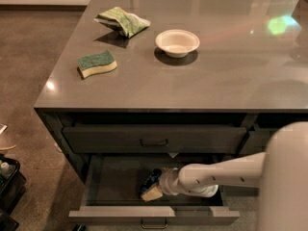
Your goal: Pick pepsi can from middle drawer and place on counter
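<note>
The middle drawer (120, 214) is pulled open below the counter (216, 81). My white arm reaches into it from the right. My gripper (153, 186) is low inside the drawer, left of centre. The pepsi can (155, 175) shows as a small dark blue shape right at the gripper's tip, mostly hidden by it. I cannot tell whether the can is held.
On the counter lie a green-and-yellow sponge (97, 63), a crumpled green bag (122, 20) and a white bowl (177, 42). A closed drawer (154, 139) sits above the open one. My white body (288, 177) fills the lower right. Dark objects (7, 177) stand on the floor at left.
</note>
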Available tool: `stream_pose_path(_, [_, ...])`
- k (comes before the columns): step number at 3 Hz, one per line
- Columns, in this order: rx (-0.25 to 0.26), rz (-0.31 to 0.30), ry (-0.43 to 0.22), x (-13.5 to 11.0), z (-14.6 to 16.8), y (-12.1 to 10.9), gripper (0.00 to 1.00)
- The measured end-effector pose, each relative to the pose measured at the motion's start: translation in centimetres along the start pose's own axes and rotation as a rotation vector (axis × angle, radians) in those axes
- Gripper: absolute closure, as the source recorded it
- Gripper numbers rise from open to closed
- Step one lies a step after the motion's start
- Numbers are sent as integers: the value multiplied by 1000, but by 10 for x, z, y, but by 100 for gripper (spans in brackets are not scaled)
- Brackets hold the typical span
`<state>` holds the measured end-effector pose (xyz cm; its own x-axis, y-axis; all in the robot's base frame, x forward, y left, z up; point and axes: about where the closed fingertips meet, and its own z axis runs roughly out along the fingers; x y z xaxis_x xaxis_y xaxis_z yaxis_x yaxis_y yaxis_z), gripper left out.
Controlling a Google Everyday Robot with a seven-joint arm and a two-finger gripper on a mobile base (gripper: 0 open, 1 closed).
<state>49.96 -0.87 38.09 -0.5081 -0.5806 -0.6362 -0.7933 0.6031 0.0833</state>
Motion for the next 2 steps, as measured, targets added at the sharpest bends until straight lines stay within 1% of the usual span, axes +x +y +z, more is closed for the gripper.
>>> stream_pose_path(1, [-12, -18, -91, -27, -45, -30, 100])
stream_pose_path(2, [-26, 16, -91, -22, -114, -44, 100])
